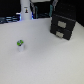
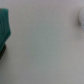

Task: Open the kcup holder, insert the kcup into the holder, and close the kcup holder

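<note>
likely light and stiff, the kcup (image 1: 20, 45) stands alone on the white desk (image 1: 45, 62) — best pinched across its sides — while the fingers' spread can't be told.

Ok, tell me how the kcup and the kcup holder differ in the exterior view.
The kcup is tiny and whitish with a green top; the kcup holder is a far larger black box with pale grey handle strips. The kcup stands toward the exterior view's left, the kcup holder toward its right, well apart. The kcup is rounded, the kcup holder boxy. Both rest on the white table.
</note>
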